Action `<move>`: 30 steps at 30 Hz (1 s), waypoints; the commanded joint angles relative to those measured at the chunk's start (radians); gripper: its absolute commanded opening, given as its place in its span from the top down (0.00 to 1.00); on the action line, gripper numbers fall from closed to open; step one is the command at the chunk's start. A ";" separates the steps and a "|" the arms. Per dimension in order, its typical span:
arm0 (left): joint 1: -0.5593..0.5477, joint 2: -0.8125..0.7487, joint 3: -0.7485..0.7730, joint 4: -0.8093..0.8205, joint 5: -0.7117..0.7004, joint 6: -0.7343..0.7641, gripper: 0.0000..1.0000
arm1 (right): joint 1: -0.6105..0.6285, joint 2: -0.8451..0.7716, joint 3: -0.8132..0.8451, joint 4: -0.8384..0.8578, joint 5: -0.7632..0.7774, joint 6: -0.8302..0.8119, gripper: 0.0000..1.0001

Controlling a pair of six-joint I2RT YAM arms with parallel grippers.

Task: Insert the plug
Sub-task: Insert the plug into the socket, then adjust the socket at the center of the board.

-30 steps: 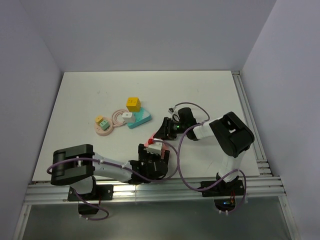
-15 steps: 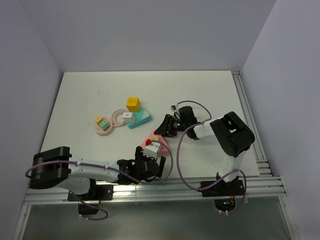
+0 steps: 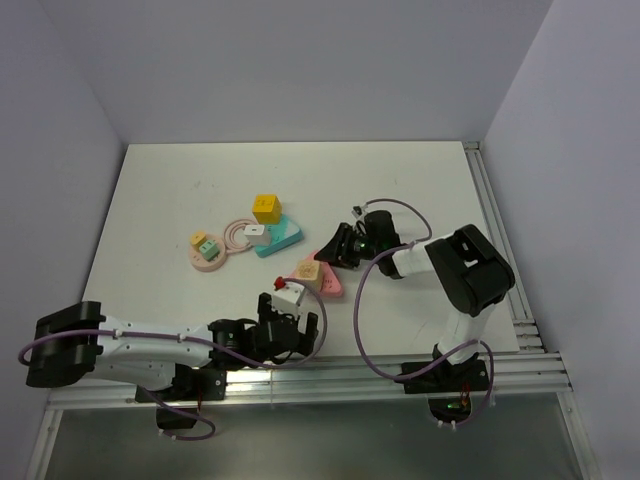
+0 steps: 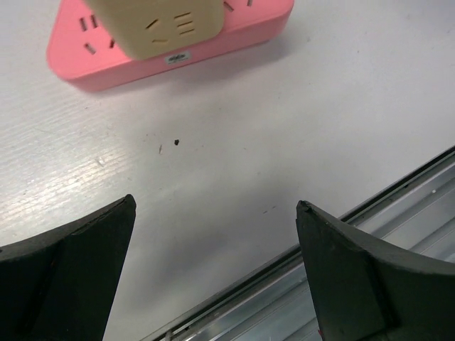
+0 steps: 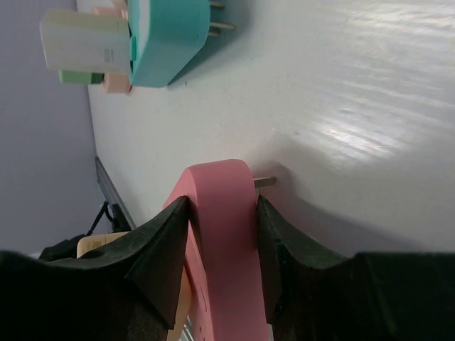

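Two grippers work over the near half of the bench [image 3: 400,180]. The right gripper [image 3: 336,250] is clamped on the far corner of the pink socket block [image 3: 330,283], which lies towards the middle of the near edge. The right wrist view alone shows its fingers [image 5: 167,241] pressed against both faces of the block's rim, with a metal pin [image 5: 264,182] projecting beside them. The left gripper [image 3: 292,325] sits closer to the near edge. The left wrist view shows its fingers [image 4: 64,263] spread wide with nothing between them, over bare bench and the metal rail [image 4: 370,284] of that edge. That view also resolves the slots in the pink block and in the beige plug [image 4: 156,25] seated on it, which appears from above only as a pale square.

A mint-green piece rests on a pink disc [image 3: 207,262] towards the left edge, beside a small orange-yellow piece [image 3: 198,238] and well apart from both grippers. The yellow cube [image 3: 265,208] appears only from above. The prongs [image 5: 220,25] of the teal block [image 5: 167,42] show only in the right wrist view. A small label on the pink block's side and a grey mark on the white block [image 5: 78,39] are too small to read
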 commanded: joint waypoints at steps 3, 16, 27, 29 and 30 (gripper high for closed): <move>0.014 -0.106 -0.022 -0.031 -0.032 -0.035 0.01 | -0.064 -0.059 -0.075 0.017 0.141 0.012 0.87; 0.040 -0.209 -0.061 -0.065 -0.046 -0.037 0.01 | -0.096 -0.134 -0.130 -0.014 0.238 -0.002 0.40; 0.074 -0.268 -0.058 -0.121 -0.087 -0.089 0.01 | -0.162 -0.308 -0.158 -0.116 0.330 -0.066 0.26; 0.089 -0.319 -0.076 -0.117 -0.084 -0.095 0.00 | -0.162 -0.348 -0.147 -0.164 0.344 -0.087 0.23; 0.108 -0.337 -0.081 -0.114 -0.072 -0.097 0.00 | -0.162 -0.364 -0.138 -0.178 0.359 -0.094 0.23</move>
